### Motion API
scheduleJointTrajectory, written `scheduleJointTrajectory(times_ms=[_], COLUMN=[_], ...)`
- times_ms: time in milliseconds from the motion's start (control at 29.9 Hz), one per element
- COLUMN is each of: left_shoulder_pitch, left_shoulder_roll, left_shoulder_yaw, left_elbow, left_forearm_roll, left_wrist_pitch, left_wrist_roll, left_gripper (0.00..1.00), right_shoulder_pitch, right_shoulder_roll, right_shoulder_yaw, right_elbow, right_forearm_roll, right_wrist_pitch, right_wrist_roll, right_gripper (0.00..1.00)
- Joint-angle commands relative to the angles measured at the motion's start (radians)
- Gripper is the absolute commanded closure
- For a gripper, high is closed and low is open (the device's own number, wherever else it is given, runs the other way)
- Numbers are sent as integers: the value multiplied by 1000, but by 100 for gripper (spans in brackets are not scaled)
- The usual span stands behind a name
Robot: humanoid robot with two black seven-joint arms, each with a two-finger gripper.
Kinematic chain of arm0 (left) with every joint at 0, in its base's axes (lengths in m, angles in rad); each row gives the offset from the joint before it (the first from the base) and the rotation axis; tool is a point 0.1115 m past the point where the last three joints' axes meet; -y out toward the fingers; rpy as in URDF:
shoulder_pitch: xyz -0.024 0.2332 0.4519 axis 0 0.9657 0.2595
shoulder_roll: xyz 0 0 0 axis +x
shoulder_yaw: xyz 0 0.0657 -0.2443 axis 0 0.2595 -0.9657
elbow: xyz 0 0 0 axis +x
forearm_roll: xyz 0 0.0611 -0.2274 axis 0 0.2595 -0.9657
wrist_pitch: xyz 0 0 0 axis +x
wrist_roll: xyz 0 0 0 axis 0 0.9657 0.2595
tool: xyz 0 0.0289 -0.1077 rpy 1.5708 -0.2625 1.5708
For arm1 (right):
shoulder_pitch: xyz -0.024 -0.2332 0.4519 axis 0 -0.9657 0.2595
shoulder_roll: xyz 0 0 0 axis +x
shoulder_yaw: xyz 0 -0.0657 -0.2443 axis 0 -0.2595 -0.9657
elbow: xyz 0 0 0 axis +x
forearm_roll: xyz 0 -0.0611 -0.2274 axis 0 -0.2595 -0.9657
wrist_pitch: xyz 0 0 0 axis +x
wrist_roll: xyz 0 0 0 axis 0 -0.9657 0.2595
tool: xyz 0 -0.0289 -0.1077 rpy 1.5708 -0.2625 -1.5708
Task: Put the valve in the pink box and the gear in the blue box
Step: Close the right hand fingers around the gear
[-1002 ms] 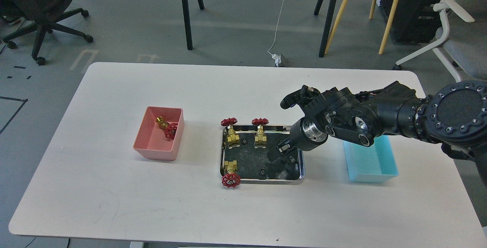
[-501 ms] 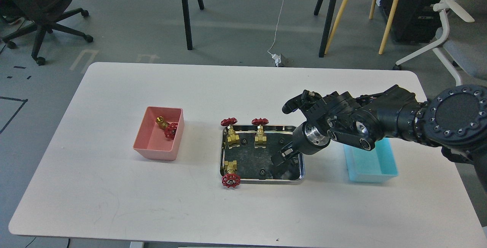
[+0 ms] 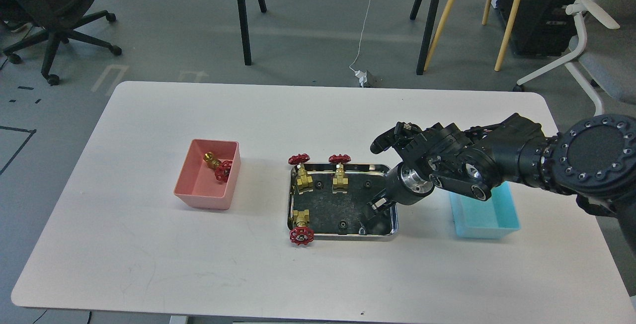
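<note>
The pink box (image 3: 201, 190) stands at the left and holds one valve (image 3: 217, 166). Three more valves lie in the steel tray (image 3: 338, 237): two at its far edge (image 3: 303, 177) (image 3: 340, 176) and one at its near left corner (image 3: 301, 225). Small black round fittings are fixed in the tray (image 3: 319, 184) (image 3: 367, 184) (image 3: 342, 224). My right gripper (image 3: 373, 208) points down into the tray's middle right; it is dark and I cannot tell its fingers apart. The blue box (image 3: 489, 219) stands right of the tray, partly hidden by my right arm. My left gripper is out of view.
The white table's (image 3: 149, 254) near edge runs along the bottom of the view. On the floor beyond the table there are an office chair (image 3: 49, 6), stand legs (image 3: 246, 11) and cables.
My right gripper has moved only a little inside the tray, and is still at its middle right. The valves and boxes have not moved.
</note>
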Motion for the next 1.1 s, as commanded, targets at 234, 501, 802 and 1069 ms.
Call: scheduleJointTrajectory(times_ms=[234, 501, 802, 1069], left_shoulder_pitch=[0, -1, -13, -17], left_shoulder_roll=[2, 14, 23, 29], left_shoulder_yaw=[-3, -4, -4, -4], left_elbow=[0, -1, -1, -1], left_forearm_roll=[0, -1, -1, -3], left_wrist_pitch=[0, 0, 0, -1], left_wrist_roll=[0, 0, 0, -1], left_gripper=[2, 2, 2, 2], right_shoulder_pitch=[-5, -12, -21, -32], right_shoulder_roll=[0, 0, 0, 0], right_shoulder_yaw=[2, 2, 2, 2], right_elbow=[-4, -4, -5, -5], right_forearm_roll=[-1, -1, -3, -3], right_wrist_pitch=[-12, -29, -46, -64], right_wrist_roll=[0, -2, -2, -6], right_gripper=[47, 51, 54, 60])
